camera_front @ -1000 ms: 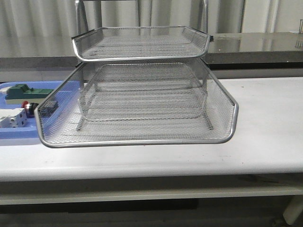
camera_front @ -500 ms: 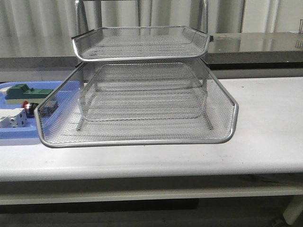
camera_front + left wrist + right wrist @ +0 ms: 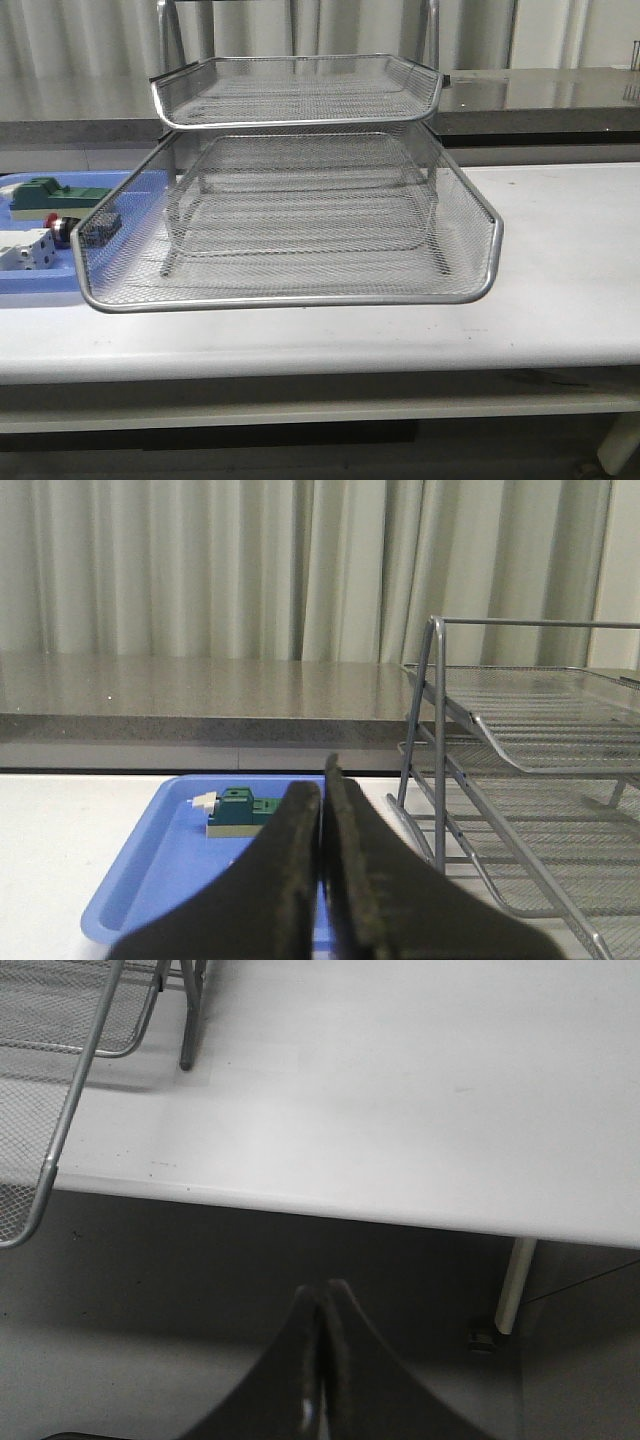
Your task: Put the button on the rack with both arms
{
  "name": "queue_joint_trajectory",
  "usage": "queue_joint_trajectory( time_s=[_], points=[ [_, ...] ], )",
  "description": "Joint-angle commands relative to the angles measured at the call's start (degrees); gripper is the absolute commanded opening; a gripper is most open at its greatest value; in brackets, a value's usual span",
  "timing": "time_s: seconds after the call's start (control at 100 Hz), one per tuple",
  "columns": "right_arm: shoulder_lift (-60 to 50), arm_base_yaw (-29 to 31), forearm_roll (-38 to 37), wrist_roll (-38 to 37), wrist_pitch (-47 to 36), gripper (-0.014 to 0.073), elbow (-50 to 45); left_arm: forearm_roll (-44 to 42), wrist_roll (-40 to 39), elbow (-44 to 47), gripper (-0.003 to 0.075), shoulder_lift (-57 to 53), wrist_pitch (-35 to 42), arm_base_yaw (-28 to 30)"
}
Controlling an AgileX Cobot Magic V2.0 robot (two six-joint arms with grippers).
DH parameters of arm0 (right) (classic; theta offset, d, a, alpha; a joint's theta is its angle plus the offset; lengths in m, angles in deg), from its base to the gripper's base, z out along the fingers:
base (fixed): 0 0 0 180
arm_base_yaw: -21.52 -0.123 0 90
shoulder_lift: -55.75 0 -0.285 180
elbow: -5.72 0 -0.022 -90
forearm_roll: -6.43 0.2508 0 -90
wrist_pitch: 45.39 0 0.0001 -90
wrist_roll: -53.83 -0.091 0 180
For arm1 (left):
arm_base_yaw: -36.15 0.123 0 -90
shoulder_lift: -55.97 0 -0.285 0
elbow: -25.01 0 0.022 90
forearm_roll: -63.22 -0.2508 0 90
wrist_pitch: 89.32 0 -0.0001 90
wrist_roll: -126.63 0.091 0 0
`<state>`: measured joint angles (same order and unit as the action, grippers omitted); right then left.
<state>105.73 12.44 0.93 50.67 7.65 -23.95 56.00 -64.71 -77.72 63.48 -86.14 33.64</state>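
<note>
Left gripper (image 3: 322, 880): fingers pressed together, nothing between them, aimed level across the blue tray (image 3: 150, 885) — a staging pose, I'd judge, lined up for a reach into the parts ahead.

Right gripper (image 3: 318, 1360): jaws closed and empty, hanging out past the table (image 3: 400, 1090) edge, well clear of the work; it reads as parked until its turn comes.

Button (image 3: 60, 227): red cap peeking out in the front view, lying in the blue tray just beside the rack's lower basket, partly screened by mesh. From the left wrist it can't be made out; the closed fingers block that stretch of tray.

Tray neighbours: green block (image 3: 240, 813) straight ahead of the left fingertips, white boxy switch (image 3: 27, 250) close by the button.

Rack (image 3: 290, 215): wire tiers empty, standing off to the side of the left gripper, front lip facing the robot for easy drop-in.

Step in hand: pickup not yet begun; the left jaws must open first.
</note>
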Motion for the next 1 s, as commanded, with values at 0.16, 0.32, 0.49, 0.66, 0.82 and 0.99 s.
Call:
queue_joint_trajectory(
  time_s=[0.16, 0.32, 0.49, 0.66, 0.82, 0.99],
  points=[
    [-0.23, -0.04, -0.6, 0.07, -2.94, -0.0068, 1.43, 1.62, -0.45, -11.28, 0.0004, 6.86, -10.74, 0.19],
    [-0.23, -0.04, -0.6, 0.07, -2.94, -0.0068, 1.43, 1.51, -0.45, -21.94, 0.0004, 17.71, -16.69, 0.19],
    [-0.23, -0.04, -0.6, 0.07, -2.94, -0.0068, 1.43, 0.81, -0.45, -32.7, 0.0004, 30.72, -22.98, 0.19],
    [-0.23, -0.04, -0.6, 0.07, -2.94, -0.0068, 1.43, 0.81, 1.28, -42.73, 0.0004, 43.37, -31.14, 0.19],
    [-0.23, -0.04, -0.6, 0.07, -2.94, -0.0068, 1.43, 0.81, 4.94, -50.2, 0.0004, 54.18, -38.32, 0.19],
    [-0.23, -0.04, -0.6, 0.07, -2.94, -0.0068, 1.43, 0.81, 6.66, -55.77, 0.0004, 63.3, -43.94, 0.19]
  ],
)
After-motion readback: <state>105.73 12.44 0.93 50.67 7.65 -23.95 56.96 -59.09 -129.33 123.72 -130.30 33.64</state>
